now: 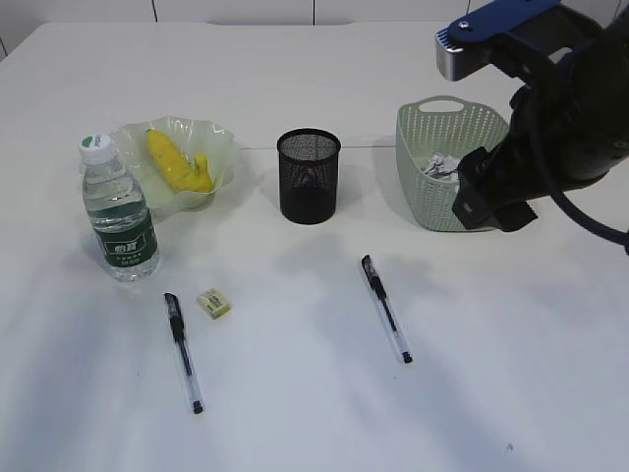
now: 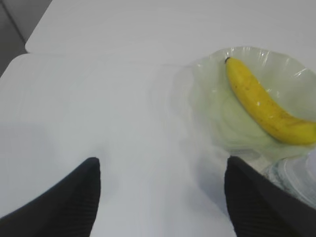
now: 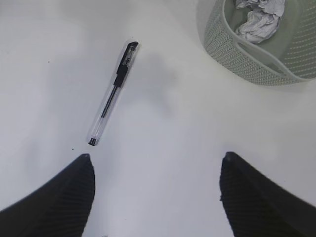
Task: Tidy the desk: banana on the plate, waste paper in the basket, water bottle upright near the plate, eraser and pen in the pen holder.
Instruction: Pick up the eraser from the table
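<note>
The white counter (image 1: 472, 393) carries all task items. The banana (image 1: 175, 162) lies in the translucent plate (image 1: 221, 143) at rear left. The water bottle (image 1: 118, 211) stands upright just in front of the plate, at its left edge. The black mesh pen holder (image 1: 309, 175) stands at centre, between the plate and the pale green basket (image 1: 432, 123), which contains crumpled waste paper (image 1: 439, 165). The eraser (image 1: 213, 303) lies on the counter in front of the bottle, with one pen (image 1: 183, 351) just to its left. A second pen (image 1: 385, 308) lies in front of the pen holder, toward the right. The right end effector (image 3: 155, 195) hangs above bare counter between the second pen and the basket, its fingers spread wide and holding nothing. The left end effector (image 2: 160, 197) hangs above the counter beside the plate, likewise spread wide and empty.
</note>
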You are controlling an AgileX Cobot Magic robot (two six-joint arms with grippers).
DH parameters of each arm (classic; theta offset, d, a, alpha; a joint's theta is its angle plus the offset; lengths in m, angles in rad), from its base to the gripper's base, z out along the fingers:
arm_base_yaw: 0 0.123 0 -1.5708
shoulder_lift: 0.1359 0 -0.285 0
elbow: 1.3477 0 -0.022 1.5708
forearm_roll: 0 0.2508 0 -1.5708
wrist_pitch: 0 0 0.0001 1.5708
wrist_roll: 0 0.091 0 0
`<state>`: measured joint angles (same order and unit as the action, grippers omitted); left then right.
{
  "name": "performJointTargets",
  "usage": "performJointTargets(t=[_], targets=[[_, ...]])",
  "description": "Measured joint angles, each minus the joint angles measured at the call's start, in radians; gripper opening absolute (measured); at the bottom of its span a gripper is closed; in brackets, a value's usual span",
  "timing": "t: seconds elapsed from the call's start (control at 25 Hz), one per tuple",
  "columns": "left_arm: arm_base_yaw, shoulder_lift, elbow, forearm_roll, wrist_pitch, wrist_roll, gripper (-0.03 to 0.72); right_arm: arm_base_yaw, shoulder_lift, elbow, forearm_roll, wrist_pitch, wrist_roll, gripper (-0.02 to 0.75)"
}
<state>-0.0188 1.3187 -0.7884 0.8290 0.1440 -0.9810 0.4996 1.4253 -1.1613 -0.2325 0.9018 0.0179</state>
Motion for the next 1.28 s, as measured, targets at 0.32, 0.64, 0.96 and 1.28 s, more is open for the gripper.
performJointTargets(t=[0.32, 0.64, 0.96, 1.28], targets=[[-0.011, 0.000, 0.000, -0.251, 0.210, 0.210, 0.552, 0.000, 0.000, 0.000, -0.007, 0.000, 0.000, 0.586], [-0.011, 0.000, -0.035, -0.587, 0.485, 0.701, 0.552, 0.000, 0.000, 0.000, -0.009, 0.000, 0.000, 0.586], [-0.011, 0.000, -0.096, -0.829, 0.697, 0.944, 0.545, 0.000, 0.007, -0.015, 0.060, -0.002, 0.000, 0.580], [-0.011, 0.000, -0.100, -0.953, 0.764, 1.015, 0.538, 0.000, 0.182, -0.255, 0.183, 0.099, -0.049, 0.544]])
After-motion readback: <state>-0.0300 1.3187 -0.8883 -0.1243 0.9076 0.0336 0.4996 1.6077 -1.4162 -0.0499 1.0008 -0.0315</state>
